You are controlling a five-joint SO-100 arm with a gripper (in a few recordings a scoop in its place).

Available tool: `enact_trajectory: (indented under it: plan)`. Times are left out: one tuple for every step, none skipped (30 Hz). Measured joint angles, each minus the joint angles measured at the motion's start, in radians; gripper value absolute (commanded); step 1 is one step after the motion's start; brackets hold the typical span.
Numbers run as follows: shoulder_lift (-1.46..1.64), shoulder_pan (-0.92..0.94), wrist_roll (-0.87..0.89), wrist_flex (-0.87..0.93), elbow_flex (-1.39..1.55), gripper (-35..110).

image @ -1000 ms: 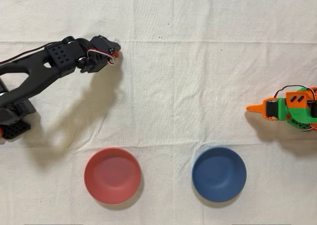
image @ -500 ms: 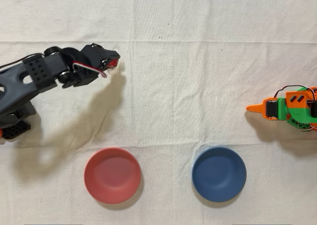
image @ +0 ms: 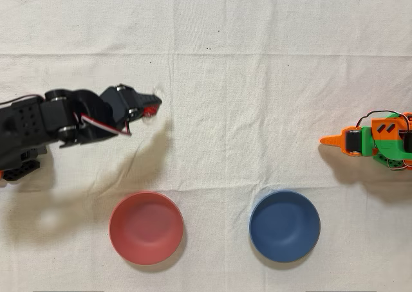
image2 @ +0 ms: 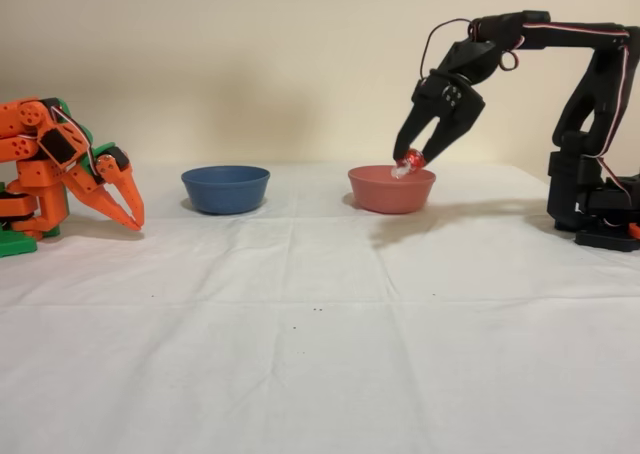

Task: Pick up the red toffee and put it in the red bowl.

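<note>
The black arm's gripper (image: 152, 105) is shut on the red toffee (image: 150, 110), a small red foil candy with clear wrapper ends, held high above the cloth. In the fixed view the gripper (image2: 413, 158) points down with the toffee (image2: 409, 161) at its tips. There the candy appears level with the rim of the red bowl (image2: 391, 189). From overhead, the salmon-red bowl (image: 146, 227) lies well below the gripper in the picture and holds nothing.
A dark blue bowl (image: 284, 226) sits to the right of the red one in the overhead view. The idle orange arm (image: 373, 141) stands at the right edge. A white cloth (image: 232, 112) covers the table.
The gripper has carried the toffee downward in the overhead picture, toward the red bowl. The arm has swung and lifted higher. The bowls have not moved.
</note>
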Motion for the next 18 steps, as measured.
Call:
enact_trajectory:
  plan:
    - [0.003,0.020,-0.012,0.006,-0.008,10]
    - [0.003,0.041,-0.018,0.008,-0.015,10]
    - [0.008,0.064,-0.029,0.011,-0.023,10]
    - [0.012,0.087,-0.041,0.011,-0.029,10]
    - [0.017,0.110,-0.051,0.009,-0.034,11]
    - [0.021,0.130,-0.058,0.008,-0.037,11]
    - [0.023,0.153,-0.067,0.008,-0.038,11]
    - [0.023,0.175,-0.074,0.005,-0.040,11]
    - [0.023,0.201,-0.083,0.000,-0.044,11]
    - [0.025,0.225,-0.089,-0.002,-0.049,11]
    - [0.025,0.250,-0.092,0.002,-0.054,11]
    - [0.025,0.272,-0.095,0.002,-0.055,11]
    - [0.025,0.287,-0.097,0.002,-0.058,11]
    - [0.025,0.301,-0.097,0.000,-0.058,11]
    - [0.025,0.308,-0.097,-0.002,-0.058,10]
    - [0.025,0.319,-0.098,-0.005,-0.058,11]
    - [0.025,0.336,-0.100,-0.005,-0.058,11]
    - [0.025,0.351,-0.100,-0.008,-0.058,11]
